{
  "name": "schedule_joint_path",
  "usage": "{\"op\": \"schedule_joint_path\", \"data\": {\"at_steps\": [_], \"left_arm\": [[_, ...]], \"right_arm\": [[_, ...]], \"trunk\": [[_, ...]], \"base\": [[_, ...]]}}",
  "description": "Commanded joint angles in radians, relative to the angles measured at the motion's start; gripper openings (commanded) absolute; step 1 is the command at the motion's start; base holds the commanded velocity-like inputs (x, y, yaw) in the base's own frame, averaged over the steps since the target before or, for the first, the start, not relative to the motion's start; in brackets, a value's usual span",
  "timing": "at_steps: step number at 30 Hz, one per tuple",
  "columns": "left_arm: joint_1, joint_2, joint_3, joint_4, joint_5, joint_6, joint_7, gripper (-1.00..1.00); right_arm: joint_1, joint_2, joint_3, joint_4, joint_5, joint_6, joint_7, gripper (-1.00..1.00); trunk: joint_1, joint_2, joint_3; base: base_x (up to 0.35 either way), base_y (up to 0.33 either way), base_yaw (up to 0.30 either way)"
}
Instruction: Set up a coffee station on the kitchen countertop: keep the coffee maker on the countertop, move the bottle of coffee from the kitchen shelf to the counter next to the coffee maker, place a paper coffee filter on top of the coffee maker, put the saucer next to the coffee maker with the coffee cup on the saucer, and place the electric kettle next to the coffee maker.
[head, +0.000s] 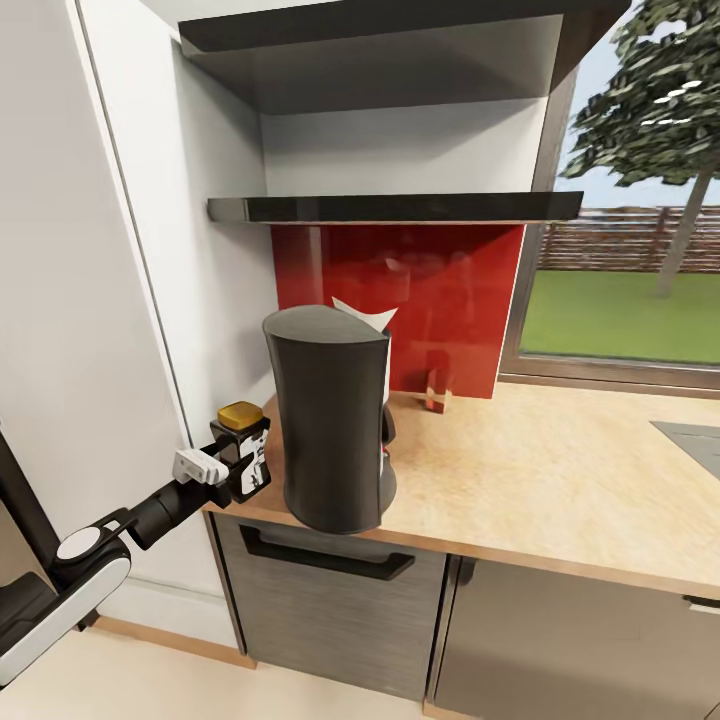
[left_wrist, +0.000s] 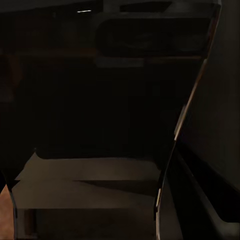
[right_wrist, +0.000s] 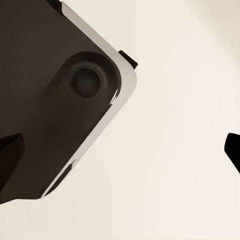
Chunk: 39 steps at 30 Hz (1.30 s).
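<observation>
Our left hand (head: 243, 462) grips the bottle of coffee (head: 244, 445) at the table's (head: 560, 490) left edge beside the coffee maker (head: 330, 420) (filter (head: 366, 317) seemingly on top), leaving saucer, cup, kettle.

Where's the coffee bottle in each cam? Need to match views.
Head view: bottle of coffee at lower left, in the left claw, at the countertop edge, left of the coffee maker.
Left wrist view: very dark; the close black mass at centre is probably it, cannot confirm.
Right wrist view: aimed at pale floor and a dark robot part.
Shared landmark: the brown sliver in the left wrist view's corner is likely the countertop.
</observation>
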Motion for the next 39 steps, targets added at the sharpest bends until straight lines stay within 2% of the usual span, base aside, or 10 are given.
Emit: {"op": "schedule_joint_path", "data": {"at_steps": [1,39], "left_arm": [[-0.002,0.001,-0.003,0.0,0.009,-0.003,-0.001,-1.0],[-0.002,0.002,-0.001,0.002,0.009,-0.003,-0.001,-1.0]], "right_arm": [[-0.001,0.0,0.005,0.003,-0.009,-0.006,0.006,1.0],[-0.001,0.0,0.006,0.004,-0.009,-0.006,0.006,1.0]], "trunk": [[0.0,-0.001,-0.001],[0.0,-0.001,-0.002]], "base": [[0.0,0.0,0.0],[0.04,0.0,0.0]]}}
